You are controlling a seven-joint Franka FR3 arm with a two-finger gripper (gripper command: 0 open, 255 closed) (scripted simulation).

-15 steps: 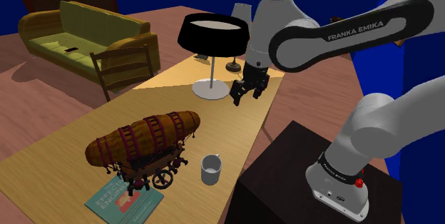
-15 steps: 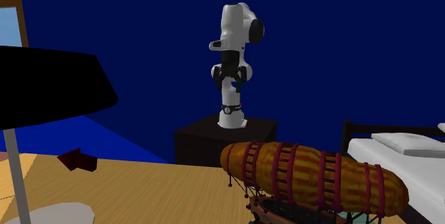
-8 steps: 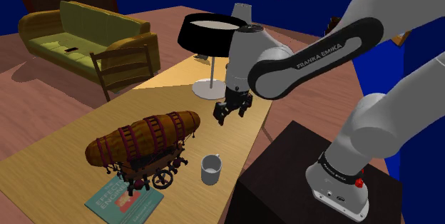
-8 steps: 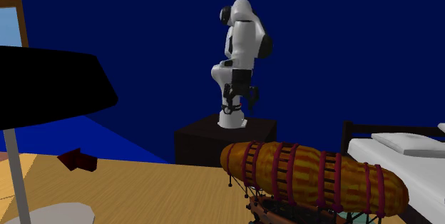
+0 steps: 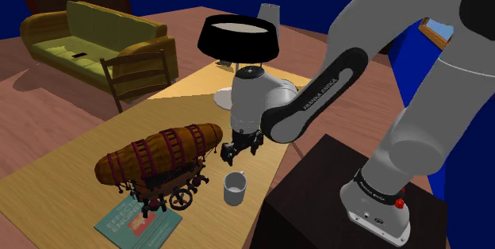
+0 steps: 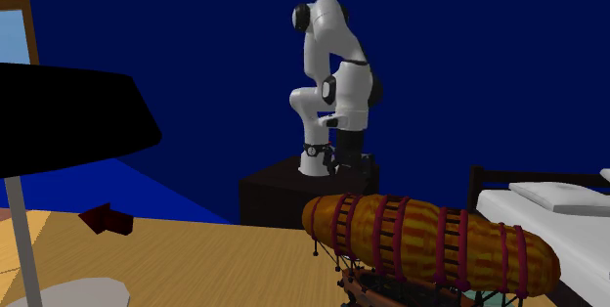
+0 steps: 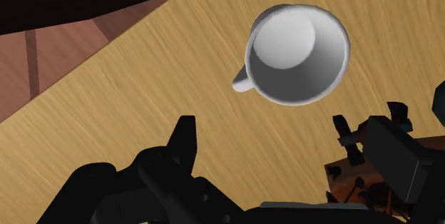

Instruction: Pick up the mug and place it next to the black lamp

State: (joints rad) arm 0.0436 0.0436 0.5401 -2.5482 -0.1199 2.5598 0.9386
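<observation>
Empty, wide-open hand just above grey mug; airship model close beside; black lamp beyond

The mug stands on the table beside the airship model.

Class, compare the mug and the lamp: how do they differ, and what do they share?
The mug is pale grey; the lamp has a black shade. The mug is low and squat; the lamp stands tall on a thin stem. The mug sits beside the airship model; the lamp stands farther along. Both stand upright on the wooden table.
</observation>
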